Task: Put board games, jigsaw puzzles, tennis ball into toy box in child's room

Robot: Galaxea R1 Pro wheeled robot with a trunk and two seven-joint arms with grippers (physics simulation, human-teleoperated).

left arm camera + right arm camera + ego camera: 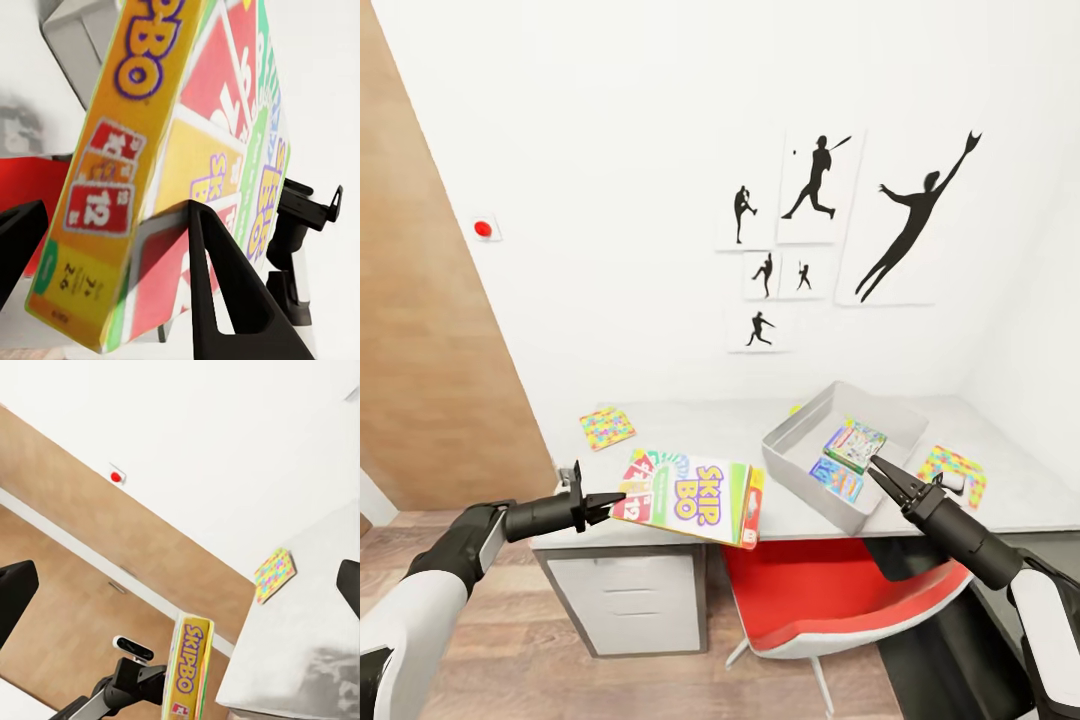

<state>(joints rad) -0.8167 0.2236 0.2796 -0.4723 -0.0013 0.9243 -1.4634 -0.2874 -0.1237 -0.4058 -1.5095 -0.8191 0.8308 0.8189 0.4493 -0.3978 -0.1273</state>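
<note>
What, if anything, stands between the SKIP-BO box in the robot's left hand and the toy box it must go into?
Nothing visible does. The left hand holds the SKIP-BO box over the table's front edge, with bare table between it and the toy box.

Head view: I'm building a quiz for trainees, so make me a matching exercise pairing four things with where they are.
Things:
1. SKIP-BO box
2. small blue game box
3. jigsaw puzzle by the wall
4. red chair

Places:
A. inside the toy box
B. under the table edge
C. held in the left tool
D. flat on the table's left end

Pairs: 1-C, 2-A, 3-D, 4-B
</note>
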